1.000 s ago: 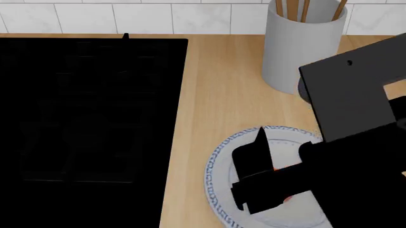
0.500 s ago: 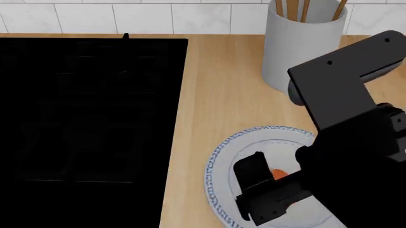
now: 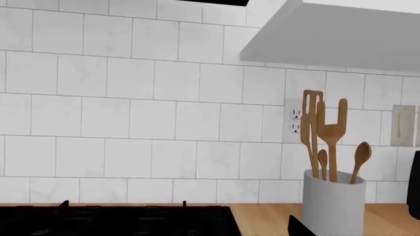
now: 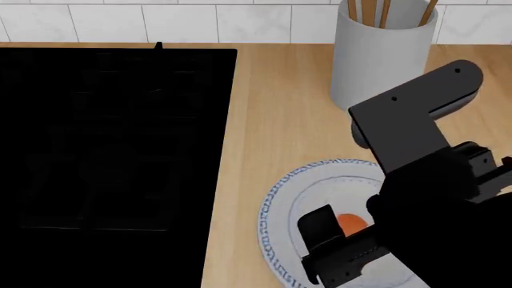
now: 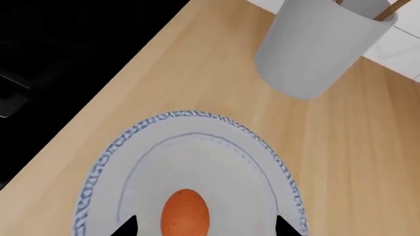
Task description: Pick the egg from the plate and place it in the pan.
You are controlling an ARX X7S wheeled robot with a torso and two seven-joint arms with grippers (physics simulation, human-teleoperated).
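Note:
The orange-brown egg (image 5: 185,211) lies on the white plate (image 5: 190,116) with its blue patterned rim. My right gripper (image 5: 206,228) is open, with one dark fingertip on each side of the egg and a clear gap to both. From the head view, the egg (image 4: 351,222) shows beside one black finger (image 4: 319,224); the right arm hides the other finger and part of the plate (image 4: 282,191). I cannot make out the pan against the black stovetop (image 4: 112,150). A single dark fingertip (image 3: 295,228) of the left gripper shows far off centre in the left wrist view.
A tall grey utensil cylinder (image 4: 376,60) with wooden spoons stands on the wooden counter (image 4: 280,108) behind the plate, close to the right arm's elbow. It also shows in the left wrist view (image 3: 333,202) before the white tiled wall. The stovetop fills the left half of the head view.
The right gripper has come down and back around the egg, which now shows more between the fingers. The arm's elbow swung left toward the utensil cylinder. The egg stayed on the plate.

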